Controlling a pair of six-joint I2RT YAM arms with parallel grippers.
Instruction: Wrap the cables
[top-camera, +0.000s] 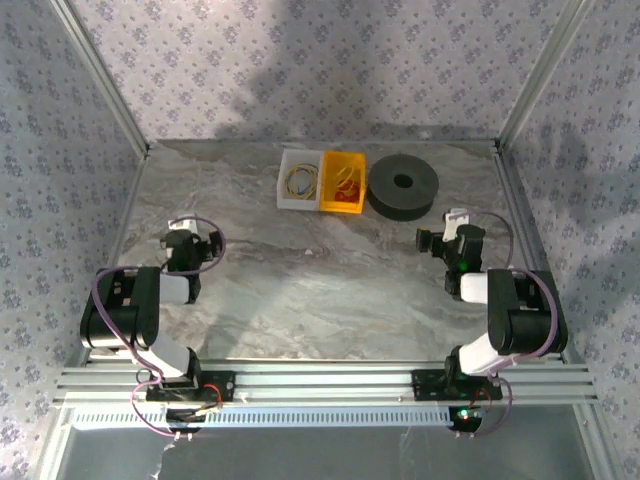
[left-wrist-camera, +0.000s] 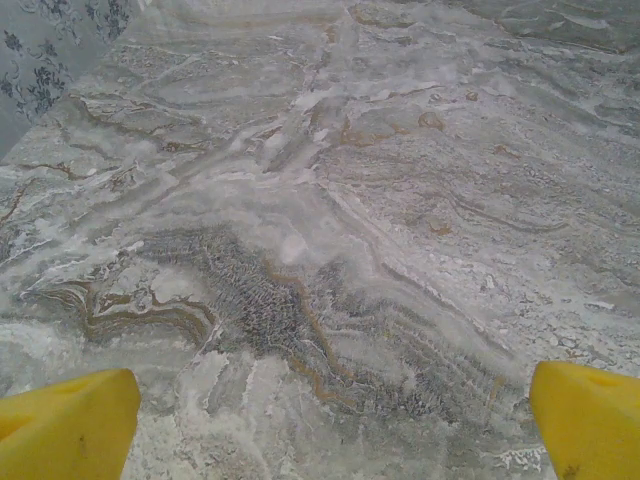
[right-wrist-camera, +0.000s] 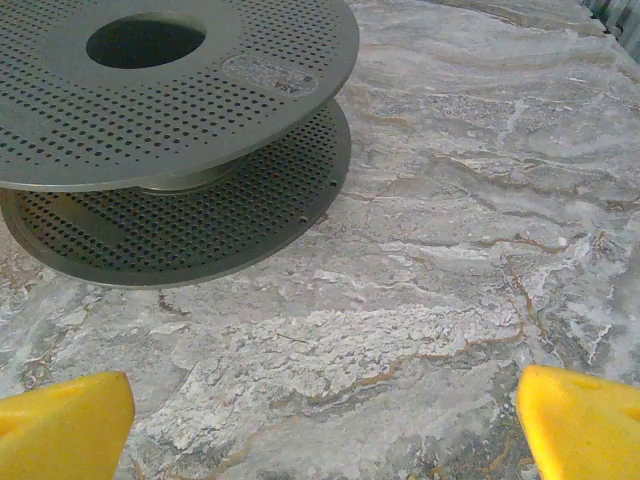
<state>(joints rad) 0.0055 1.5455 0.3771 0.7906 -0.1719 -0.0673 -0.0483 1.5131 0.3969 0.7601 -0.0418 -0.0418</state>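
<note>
A thin yellow cable (top-camera: 300, 180) lies coiled in a white bin (top-camera: 283, 196) at the back of the table. To its right the dark grey perforated spool (top-camera: 403, 185) lies flat; in the right wrist view the spool (right-wrist-camera: 180, 90) fills the upper left. My right gripper (top-camera: 450, 224) hovers just in front and to the right of the spool, open, and its yellow fingertips (right-wrist-camera: 60, 425) have only bare table between them. My left gripper (top-camera: 183, 230) is at the left side over bare marble, open, with yellow fingertips (left-wrist-camera: 65, 425) wide apart and nothing between them.
A yellow bin (top-camera: 343, 183) holding reddish-orange loops stands between the white bin and the spool. Patterned walls and metal posts (top-camera: 100, 75) enclose the marble table (top-camera: 320, 290). An aluminium rail (top-camera: 320, 382) at the near edge carries both arm bases.
</note>
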